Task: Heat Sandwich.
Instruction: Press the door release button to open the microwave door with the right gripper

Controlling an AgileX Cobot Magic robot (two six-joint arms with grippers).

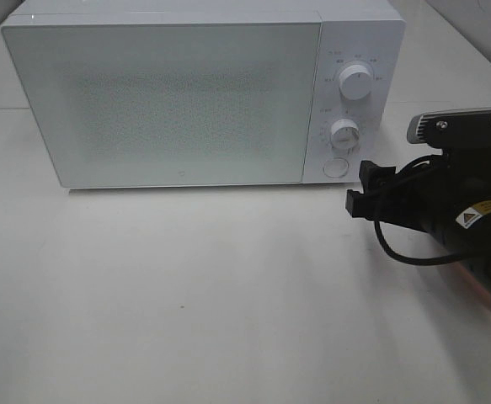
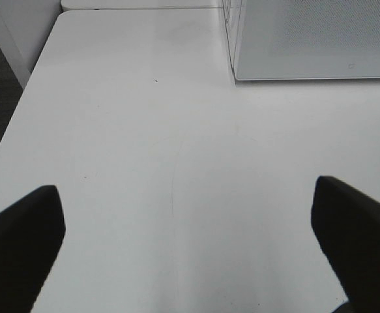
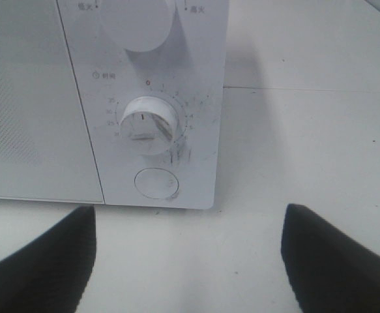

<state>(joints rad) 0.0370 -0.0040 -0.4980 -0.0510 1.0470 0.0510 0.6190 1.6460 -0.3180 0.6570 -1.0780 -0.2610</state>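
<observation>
Ok, right gripper point(image 1: 361, 188) sits spread and empty just in front of the microwave point(image 1: 161, 101) panel, facing lower dial point(image 3: 149, 124) and round button point(image 3: 156, 183); sandwich isn't visible, door is shut, can't tell if it's inside. I judge a dial or button contact comes next: approach square, centred, clear of the panel's outer edge. Left gripper point(image 2: 186, 215) is spread, empty, near the microwave's front-left corner; bare table point(image 1: 186, 320) in front gives room.

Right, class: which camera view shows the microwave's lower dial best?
The right wrist view: the lower dial sits close up, pointer and scale marks visible. The exterior high view shows it small, markings unreadable. The left wrist view shows only a corner of the microwave, no dial.
</observation>
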